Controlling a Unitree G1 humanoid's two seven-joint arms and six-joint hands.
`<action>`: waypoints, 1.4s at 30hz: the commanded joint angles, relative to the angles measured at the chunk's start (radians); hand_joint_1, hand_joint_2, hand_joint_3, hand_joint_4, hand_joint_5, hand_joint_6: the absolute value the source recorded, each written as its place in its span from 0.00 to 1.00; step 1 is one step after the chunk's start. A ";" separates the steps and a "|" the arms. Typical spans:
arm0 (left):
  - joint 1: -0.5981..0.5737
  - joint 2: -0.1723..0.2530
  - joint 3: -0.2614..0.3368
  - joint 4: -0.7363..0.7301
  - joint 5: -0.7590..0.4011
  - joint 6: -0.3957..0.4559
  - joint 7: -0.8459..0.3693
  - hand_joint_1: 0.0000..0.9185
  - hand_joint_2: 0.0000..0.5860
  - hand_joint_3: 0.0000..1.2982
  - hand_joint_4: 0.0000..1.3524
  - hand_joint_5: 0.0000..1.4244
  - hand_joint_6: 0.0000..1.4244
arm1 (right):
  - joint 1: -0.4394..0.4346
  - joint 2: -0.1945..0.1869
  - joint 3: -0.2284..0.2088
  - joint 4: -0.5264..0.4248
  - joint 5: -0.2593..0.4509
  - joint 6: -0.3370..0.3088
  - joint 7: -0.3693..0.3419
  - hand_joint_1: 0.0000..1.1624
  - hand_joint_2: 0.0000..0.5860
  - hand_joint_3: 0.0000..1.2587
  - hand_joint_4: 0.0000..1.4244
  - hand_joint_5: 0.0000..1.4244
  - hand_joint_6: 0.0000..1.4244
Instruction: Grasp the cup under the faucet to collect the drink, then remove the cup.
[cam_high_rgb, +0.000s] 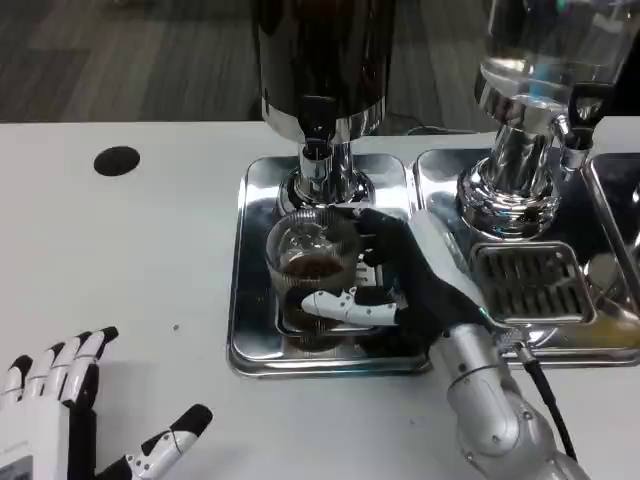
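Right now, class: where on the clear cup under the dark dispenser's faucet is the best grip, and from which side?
Grip the clear cup around its round side wall, probably near mid-height, coming from the robot's right, as the right hand does. It stands upright with brown drink inside, and the faucet blocks the open top.

**Unitree G1: visible arm and hand parts**

Left robot hand (60, 415): white back plate, white finger segments ending in black tips; thumb in white with black sections and a black tip.

Right robot hand (405, 285): mostly black casing, a white strip along the back, one white finger with dark seams.

Right forearm (495, 405): silver, rounded metallic housing. A black cable (548, 400) runs along its outer side.
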 joint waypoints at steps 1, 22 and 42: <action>0.004 0.011 0.009 0.003 -0.002 -0.011 0.001 0.00 0.13 0.16 0.00 0.08 0.03 | 0.013 -0.001 -0.011 0.000 0.003 -0.037 -0.037 0.73 0.32 0.45 0.44 0.34 0.33; -0.018 0.003 -0.003 0.002 0.001 -0.025 -0.003 0.00 0.15 0.16 0.00 0.08 0.03 | 0.083 -0.035 -0.022 -0.205 -0.023 0.039 0.022 0.74 0.32 0.53 0.51 0.42 0.38; -0.085 -0.002 -0.065 0.018 0.023 -0.004 -0.025 0.00 0.13 0.16 0.00 0.08 0.03 | 0.392 -0.125 -0.092 -0.500 0.011 0.040 0.076 0.74 0.33 0.54 0.51 0.41 0.36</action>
